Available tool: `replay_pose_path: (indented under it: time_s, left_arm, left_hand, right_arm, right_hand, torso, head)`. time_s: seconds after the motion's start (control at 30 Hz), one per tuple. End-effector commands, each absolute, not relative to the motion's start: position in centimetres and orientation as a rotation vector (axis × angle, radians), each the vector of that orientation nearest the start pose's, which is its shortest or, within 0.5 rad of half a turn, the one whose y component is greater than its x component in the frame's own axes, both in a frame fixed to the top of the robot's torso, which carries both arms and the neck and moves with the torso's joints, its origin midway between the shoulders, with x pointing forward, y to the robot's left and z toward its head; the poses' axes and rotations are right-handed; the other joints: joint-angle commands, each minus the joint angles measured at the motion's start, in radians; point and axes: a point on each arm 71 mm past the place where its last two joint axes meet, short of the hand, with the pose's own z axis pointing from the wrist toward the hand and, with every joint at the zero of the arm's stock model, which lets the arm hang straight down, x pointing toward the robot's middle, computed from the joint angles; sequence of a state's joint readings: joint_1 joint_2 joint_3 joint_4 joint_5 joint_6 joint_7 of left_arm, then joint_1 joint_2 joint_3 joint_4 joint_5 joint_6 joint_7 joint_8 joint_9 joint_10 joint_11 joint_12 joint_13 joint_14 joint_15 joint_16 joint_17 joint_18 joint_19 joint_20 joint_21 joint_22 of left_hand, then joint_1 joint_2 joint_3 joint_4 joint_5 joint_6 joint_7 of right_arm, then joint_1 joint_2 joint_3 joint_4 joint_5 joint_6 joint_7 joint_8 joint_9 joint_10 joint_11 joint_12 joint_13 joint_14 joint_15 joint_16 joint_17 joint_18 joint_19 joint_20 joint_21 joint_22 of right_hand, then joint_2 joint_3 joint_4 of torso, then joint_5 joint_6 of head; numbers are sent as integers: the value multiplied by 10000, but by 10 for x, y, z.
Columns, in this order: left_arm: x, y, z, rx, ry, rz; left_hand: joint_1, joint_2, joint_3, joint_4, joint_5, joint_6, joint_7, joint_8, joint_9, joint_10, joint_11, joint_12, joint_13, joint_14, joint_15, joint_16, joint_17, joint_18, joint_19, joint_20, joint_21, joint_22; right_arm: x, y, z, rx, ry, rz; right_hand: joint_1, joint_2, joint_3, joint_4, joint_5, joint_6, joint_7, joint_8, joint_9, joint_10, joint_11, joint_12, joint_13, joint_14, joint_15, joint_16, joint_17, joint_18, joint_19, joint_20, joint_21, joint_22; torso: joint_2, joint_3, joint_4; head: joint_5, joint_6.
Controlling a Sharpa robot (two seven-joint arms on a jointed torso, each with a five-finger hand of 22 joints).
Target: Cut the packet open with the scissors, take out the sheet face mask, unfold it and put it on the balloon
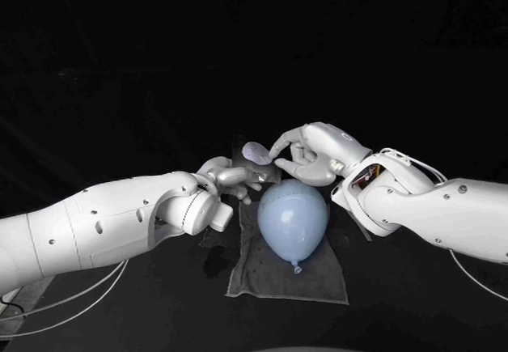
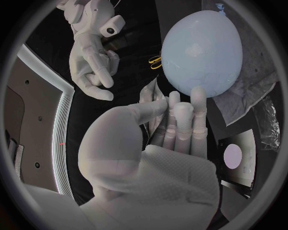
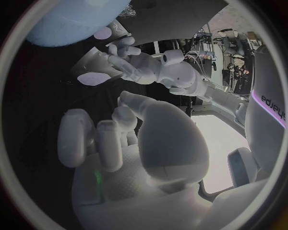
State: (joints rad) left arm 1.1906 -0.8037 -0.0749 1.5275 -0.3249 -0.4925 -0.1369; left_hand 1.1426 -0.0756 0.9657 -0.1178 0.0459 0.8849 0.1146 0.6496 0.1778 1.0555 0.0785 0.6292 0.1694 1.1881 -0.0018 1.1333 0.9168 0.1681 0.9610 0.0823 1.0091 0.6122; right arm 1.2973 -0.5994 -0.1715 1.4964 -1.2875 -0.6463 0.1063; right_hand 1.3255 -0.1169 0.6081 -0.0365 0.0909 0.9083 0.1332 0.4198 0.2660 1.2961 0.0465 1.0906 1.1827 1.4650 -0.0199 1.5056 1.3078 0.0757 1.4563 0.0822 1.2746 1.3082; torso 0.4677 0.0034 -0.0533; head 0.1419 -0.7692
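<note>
While my left hand [image 1: 225, 178] pinches the thin, crinkled silvery face-mask packet [image 2: 149, 93] between thumb and fingers [image 2: 180, 115], my right hand [image 1: 305, 154] hovers just beside it, its fingers spread with nothing between them.

Status, as judged:
1. Cutting: the yellow-handled scissors [image 2: 155, 61] lie beside the balloon, held by neither hand. I cannot tell whether the packet's edge is cut open.
2. Extraction: no sheet mask is visible outside the packet. I judge this to be the step in hand, since both hands meet at the packet near the far end of the balloon.
3. Unfolding and placing: not yet done. The pale blue egg-shaped rubber balloon [image 1: 292, 215] is bare.

Materials and shapes:
- Packet: flat, foil-like film, limp and creased where I grip it. It is probably slippery and more likely to fold than to hold stiff.
- Balloon: smooth, taut, glossy skin, rounded at the far end and tapering to a knot at the end nearest me. It rests on a grey rectangular cloth [image 1: 279, 276], dull and slightly rumpled, spread on the black tabletop [image 1: 160, 337]. I expect the cloth keeps it from rolling.
- Scissors: thin yellow loop handles. I cannot make out the blades.
</note>
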Motion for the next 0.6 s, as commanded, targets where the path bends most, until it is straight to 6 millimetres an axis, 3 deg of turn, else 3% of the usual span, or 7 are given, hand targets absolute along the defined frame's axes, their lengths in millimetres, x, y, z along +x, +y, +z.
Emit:
replay_pose_path:
  time_s: [0.03,0.2,0.3,0.43,0.6]
  left_arm:
    - [480,199,-221,-10993,18327,-10012]
    - [480,200,-222,-11000,18412,-9994]
    - [480,200,-222,-10990,18472,-10012]
    - [479,199,-222,-10999,18568,-10076]
    - [477,198,-222,-11062,18710,-10169]
  left_hand:
    - [-127,5,7,-100,33,215,127,51,34,299,-205,-43,15,-43,-55,-16,-5,167,-101,16,77,34]
    - [-160,2,35,-143,33,230,127,42,35,309,-206,-49,21,-39,-57,-11,2,167,-118,15,107,57]
    - [-210,4,63,-185,33,249,128,32,35,323,-206,-56,27,-43,-58,-17,-9,167,-140,14,142,84]
    - [-252,0,89,-224,37,261,131,22,35,331,-205,-64,33,-49,-57,-23,-18,167,-161,14,169,106]
    - [-353,-24,148,-325,42,298,135,5,37,353,-203,-78,46,-89,-54,-59,-68,166,-216,18,230,157]
  right_arm:
    - [460,-79,-156,-3735,13198,10436]
    - [453,-77,-159,-4604,13465,9850]
    - [452,-74,-162,-4868,13606,9352]
    - [453,-69,-166,-4948,13735,8714]
    - [457,-65,-169,-4913,13844,8067]
  right_hand:
    - [76,195,123,-58,99,230,-52,85,37,444,-53,693,541,872,-91,157,1866,-222,268,-58,508,1590]
    - [4,301,167,-140,122,496,-141,197,111,865,-124,1369,1075,918,-154,276,2041,-303,414,-119,916,1792]
    - [-181,367,134,-63,-126,372,-141,95,88,879,-127,1389,1104,917,-160,277,2040,-300,405,-135,914,1812]
    - [-238,414,154,-38,-157,286,-119,10,58,888,-112,1405,1125,915,-153,273,2033,-299,400,-135,912,1820]
    - [-332,481,189,16,-169,171,-80,-126,2,874,-80,1388,1123,910,-129,264,2017,-297,391,-122,903,1829]
  torso:
    - [4,2,3]
    - [7,4,0]
    - [0,-7,-4]
    - [11,6,28]
    - [6,-7,9]
  head:
    - [18,-7]
    - [0,-15]
    - [-17,-25]
    - [-28,-29]
    - [-50,-24]
